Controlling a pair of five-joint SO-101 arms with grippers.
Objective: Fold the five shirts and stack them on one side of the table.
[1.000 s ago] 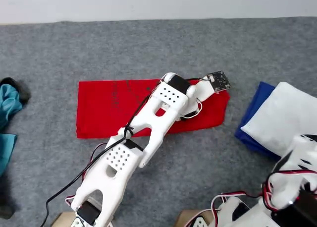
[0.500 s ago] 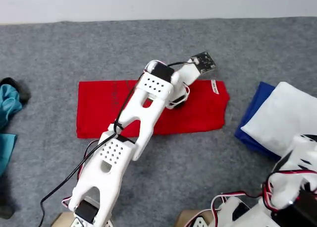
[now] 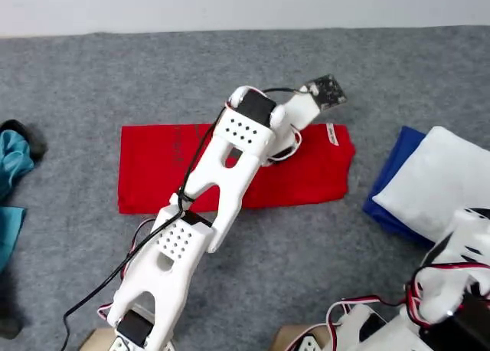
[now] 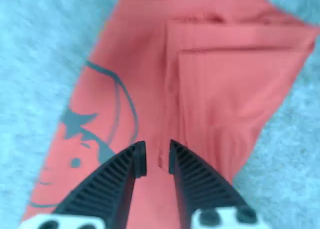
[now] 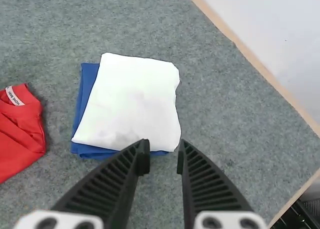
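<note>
Slightly parted, the left tool [image 4: 156, 150] hangs over the red shirt [image 4: 225, 89]; right tool [image 5: 163, 149] likewise ajar.

The desk [image 3: 321, 67] is covered in rough, matt grey felt, and its rim looks like pale wood. The red shirt [image 3: 153, 167] is soft matt cloth with a dark print, creased at its folds. The white shirt [image 5: 130, 99] and the blue shirt [image 3: 398, 155] are smooth cloth. The arm [image 3: 180, 247] is smooth white plastic with perforated panels. The left gripper [image 4: 152, 156] and the right gripper [image 5: 161, 156] are black ribbed plastic.
</note>
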